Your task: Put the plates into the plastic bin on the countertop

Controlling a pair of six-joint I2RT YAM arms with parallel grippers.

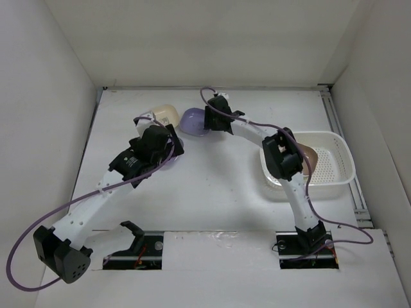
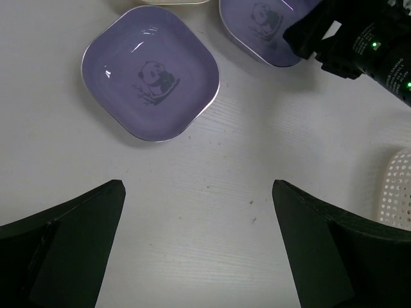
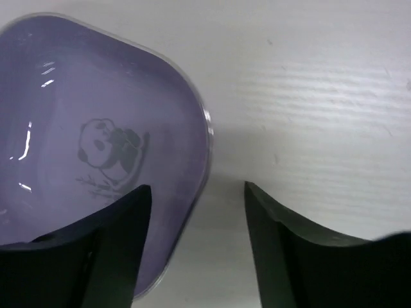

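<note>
Plate [image 3: 96, 115], purple, far edge of surface [image 3: 321, 96] | likely light, stiff, slick; pinch thin rim | my right claw [image 3: 196, 189] part-open astride rim, holding nothing

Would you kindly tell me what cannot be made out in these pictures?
- Top view: the right arm covers part of the plastic bin, so its plate count is hidden.
- Left wrist: the top edge cuts off the cream plate.
- Right wrist: the left edge cuts off the purple plate; whether the jaws touch it is unclear.
</note>
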